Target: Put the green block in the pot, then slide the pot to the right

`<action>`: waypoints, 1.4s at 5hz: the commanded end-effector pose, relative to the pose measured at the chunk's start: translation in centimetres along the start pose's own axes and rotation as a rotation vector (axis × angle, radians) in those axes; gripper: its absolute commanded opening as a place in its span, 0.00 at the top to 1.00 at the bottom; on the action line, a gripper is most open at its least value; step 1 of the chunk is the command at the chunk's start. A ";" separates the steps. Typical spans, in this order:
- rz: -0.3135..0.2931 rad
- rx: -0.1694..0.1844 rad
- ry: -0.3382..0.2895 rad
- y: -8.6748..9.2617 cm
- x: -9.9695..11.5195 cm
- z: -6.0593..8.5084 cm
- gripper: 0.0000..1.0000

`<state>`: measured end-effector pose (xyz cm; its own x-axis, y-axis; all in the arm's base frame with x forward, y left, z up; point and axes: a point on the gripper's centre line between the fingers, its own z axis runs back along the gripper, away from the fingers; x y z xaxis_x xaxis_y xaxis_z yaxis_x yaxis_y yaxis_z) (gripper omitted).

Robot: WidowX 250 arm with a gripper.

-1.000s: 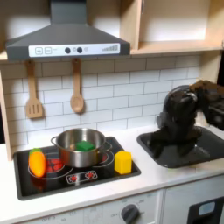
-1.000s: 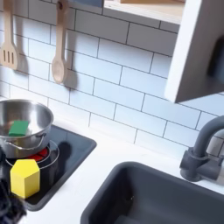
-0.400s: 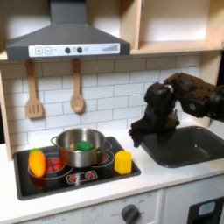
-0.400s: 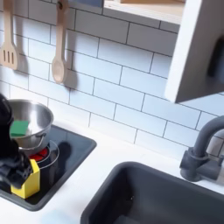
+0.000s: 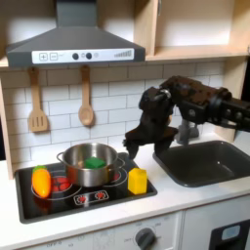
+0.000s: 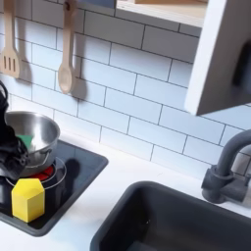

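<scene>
The arm [image 5: 186, 103] reaches left, jaws open beside the pot [image 5: 90, 166].

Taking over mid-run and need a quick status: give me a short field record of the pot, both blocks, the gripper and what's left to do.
pot: on the stovetop, rear centre in the first exterior view
green block: inside the pot
yellow block: on the stovetop, at the pot's right in the first exterior view, apart from it
gripper: by the pot's right rim, open
remaining: slide the pot; the yellow block may be in the way
</scene>
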<state>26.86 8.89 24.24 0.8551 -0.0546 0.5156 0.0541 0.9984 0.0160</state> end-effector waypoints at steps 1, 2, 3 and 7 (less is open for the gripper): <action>0.048 0.044 0.017 3.6 0.7 -1.3 0.00; 0.066 0.051 0.024 4.9 0.9 -2.1 0.00; 0.075 0.046 0.034 5.5 1.7 -3.1 0.00; 0.079 0.029 0.057 6.0 4.6 -7.0 0.00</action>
<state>34.89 14.28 20.69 0.8822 0.0165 0.4706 -0.0207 0.9998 0.0038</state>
